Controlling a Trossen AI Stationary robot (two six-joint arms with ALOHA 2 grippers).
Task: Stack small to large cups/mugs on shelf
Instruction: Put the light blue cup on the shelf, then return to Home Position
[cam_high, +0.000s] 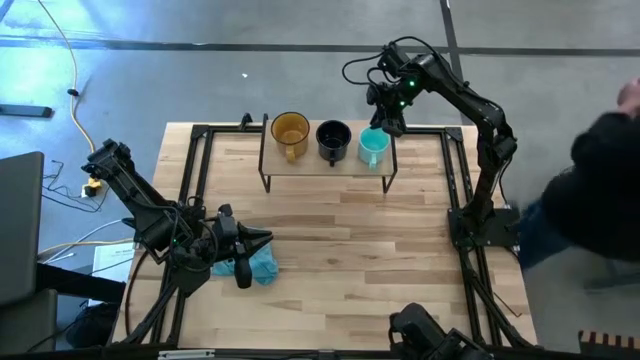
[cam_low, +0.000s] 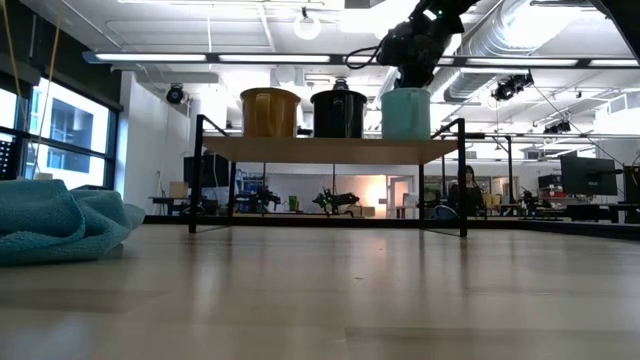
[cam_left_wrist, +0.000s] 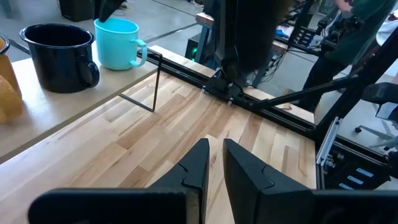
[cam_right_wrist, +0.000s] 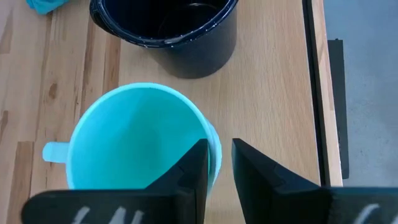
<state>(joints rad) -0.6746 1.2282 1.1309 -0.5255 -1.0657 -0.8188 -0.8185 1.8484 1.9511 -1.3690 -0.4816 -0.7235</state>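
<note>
Three mugs stand in a row on the low wooden shelf (cam_high: 325, 165) at the table's far side: amber (cam_high: 290, 130), black (cam_high: 333, 138) and teal (cam_high: 372, 148), each on its base. My right gripper (cam_right_wrist: 221, 158) comes down on the teal mug (cam_right_wrist: 140, 140) at its far-right rim and is part open around the rim. The teal mug's handle (cam_right_wrist: 53, 151) points to the near side. My left gripper (cam_high: 262, 240) waits high over the near-left table beside the blue cloth (cam_high: 258, 266). It is shut and holds nothing (cam_left_wrist: 216, 158). My right gripper is around the teal mug's rim (cam_right_wrist: 214, 149), without holding it, on the far-right side, away from the handle. One finger (cam_right_wrist: 198, 165) is inside the mug and the other (cam_right_wrist: 249, 168) outside, coming from above and pointing down. The mug stands upright with its base on the shelf (cam_low: 405, 115).
The black mug (cam_right_wrist: 168, 31) stands close to the left of the teal one. The crumpled blue cloth (cam_low: 55, 225) lies on the near-left table. Black frame rails (cam_high: 455, 190) run along the table's sides. A person (cam_high: 605, 170) stands off the table's right edge.
</note>
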